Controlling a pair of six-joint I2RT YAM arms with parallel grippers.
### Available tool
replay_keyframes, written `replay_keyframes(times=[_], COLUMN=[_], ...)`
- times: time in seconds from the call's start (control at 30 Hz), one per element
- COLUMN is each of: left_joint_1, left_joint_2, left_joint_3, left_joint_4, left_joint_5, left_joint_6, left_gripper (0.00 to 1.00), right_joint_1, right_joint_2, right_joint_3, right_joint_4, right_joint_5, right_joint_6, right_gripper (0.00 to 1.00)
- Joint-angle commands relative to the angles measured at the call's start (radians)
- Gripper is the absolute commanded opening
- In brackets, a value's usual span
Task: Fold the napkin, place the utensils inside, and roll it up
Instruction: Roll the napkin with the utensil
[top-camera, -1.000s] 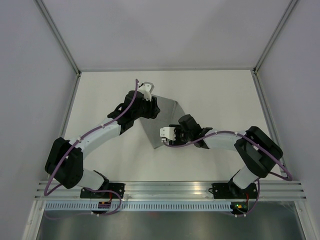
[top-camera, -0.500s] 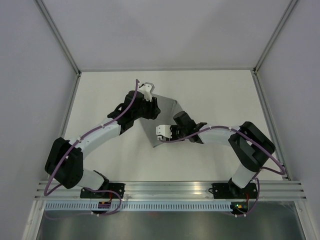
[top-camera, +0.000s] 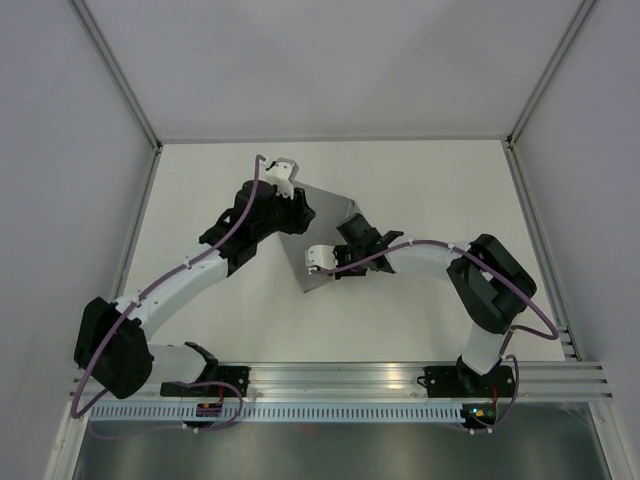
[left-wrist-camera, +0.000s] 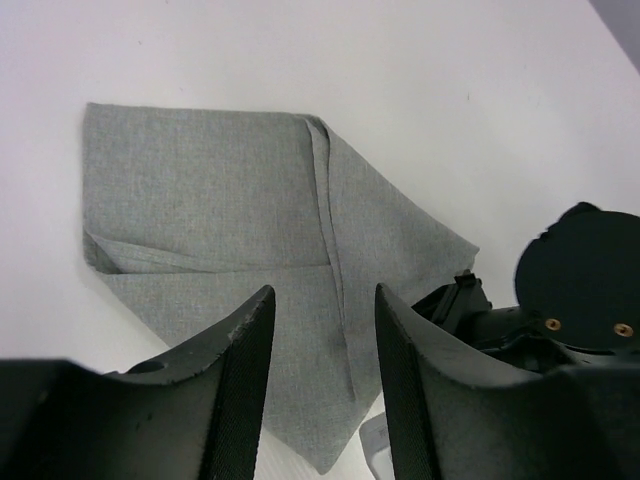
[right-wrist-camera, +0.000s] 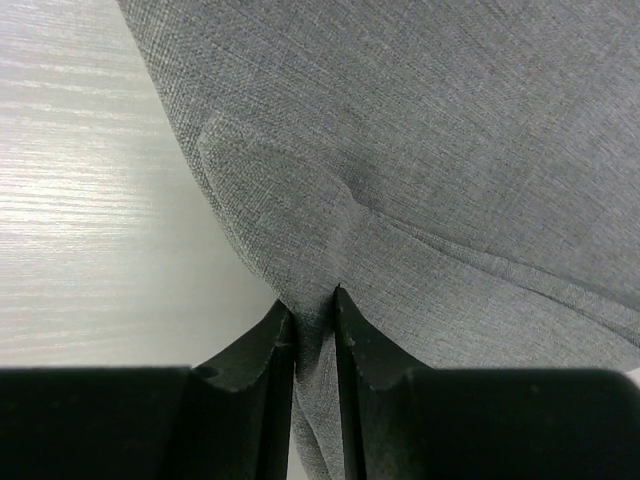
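Since the earlier overhead frames, the right arm has stretched further in toward the desk's middle, carrying the right tool leftward along the near edge of the napkin. The left arm has also straightened out, its elbow now lower on the left side. The napkin itself has stayed where it was.

That grey cloth lies folded on the white desk, roughly midway between the two arms, with its outline narrowing to a point on the near side. From the left wrist, the napkin shows overlapping layers, one folded edge running down its middle and another crossing near its left corner.

The left tool hovers over the cloth's far part with its two dark fingers standing apart and nothing between them. Overhead, the left tool sits at the napkin's far left corner.

Seen from its own wrist, the right tool has its fingers drawn nearly together, with a pleat of the napkin running down between them, so it looks clamped on the cloth's edge, though the contact itself is hard to make out. Pale woodgrain desk shows to the left.
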Motion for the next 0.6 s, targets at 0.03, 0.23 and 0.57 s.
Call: replay_keyframes(times=[0.03, 0.23, 0.57], left_joint_1=[0.007, 0.005, -0.036], left_joint_2=[-0.124, -0.262, -0.448], left_joint_3=[-0.034, -0.147, -0.224], left_joint_4=[0.045, 0.174, 0.289], left_joint_5=[-0.069, -0.065, 0.018], left_joint_6=[-0.034, -0.025, 0.139], left_gripper=[0.49, 0.49, 0.50], right_joint_1=[0.000, -0.022, -0.094], right_joint_2=[0.068, 0.130, 0.251], right_joint_3=[0.055, 0.183, 0.373], right_joint_4=[-0.234, -0.432, -0.698], right_joint_5=[-0.074, -0.166, -0.293], right_joint_6=[0.010, -0.005, -0.062], right_gripper=[0.14, 0.11, 0.09])
